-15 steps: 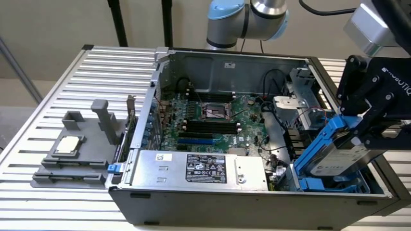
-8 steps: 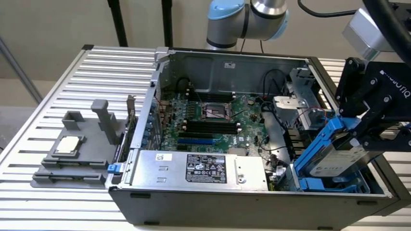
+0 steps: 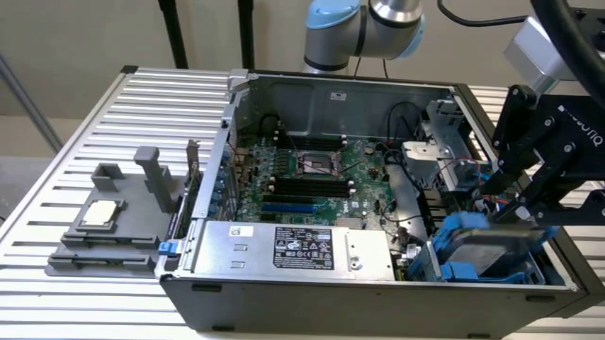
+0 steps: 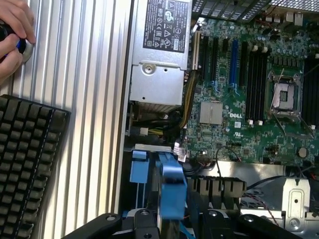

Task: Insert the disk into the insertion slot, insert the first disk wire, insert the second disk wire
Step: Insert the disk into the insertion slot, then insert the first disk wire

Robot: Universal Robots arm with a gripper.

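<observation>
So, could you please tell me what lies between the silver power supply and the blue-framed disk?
Black and yellow cables lie between the power supply and the disk, as the wrist view shows.

The scene is lit brightly from above. Glare is seen on the ribbed metal table [image 4: 94, 74]. Soft shadow is cast inside the computer case [image 3: 341, 95].

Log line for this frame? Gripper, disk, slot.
gripper: part open, disk just released | disk: tilted, partly in insertion slot, not seated | stage: disk insertion
</observation>
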